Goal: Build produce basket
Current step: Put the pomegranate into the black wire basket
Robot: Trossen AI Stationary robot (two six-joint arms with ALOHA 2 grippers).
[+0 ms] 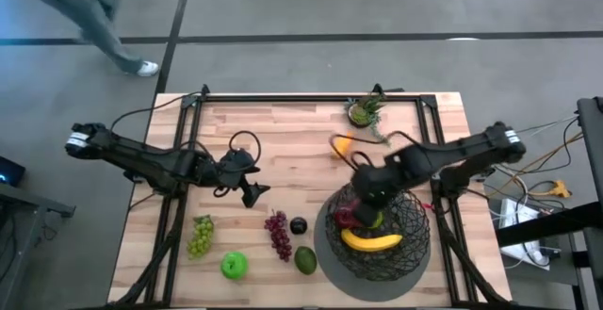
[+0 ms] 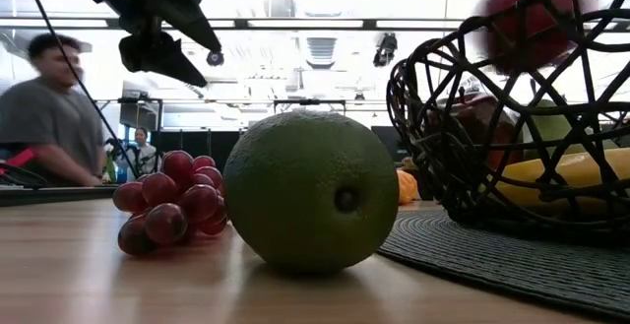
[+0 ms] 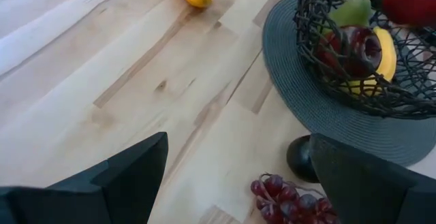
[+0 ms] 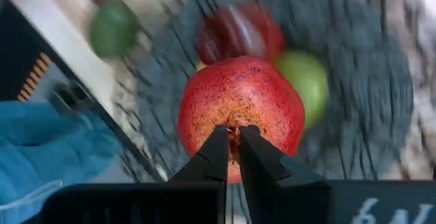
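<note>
Bright, even overhead light falls on the table (image 1: 283, 140), casting soft shadows. The right wrist view is motion-blurred, while ceiling lights glare in the low view.

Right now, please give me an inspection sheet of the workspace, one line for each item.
Surface: light wooden table with a round grey mat under the basket.
Job's things: basket holds a banana and other fruit; green grapes, green apple, purple grapes, plum, avocado and orange piece lie on the table.
Clutter: small potted plant.
Grippers: right gripper over the basket, fingers shut on a pomegranate; left gripper open, waiting over the table.
Cables: loop on the left arm; loose cables beside the table.
Surroundings: person beyond the table.
</note>
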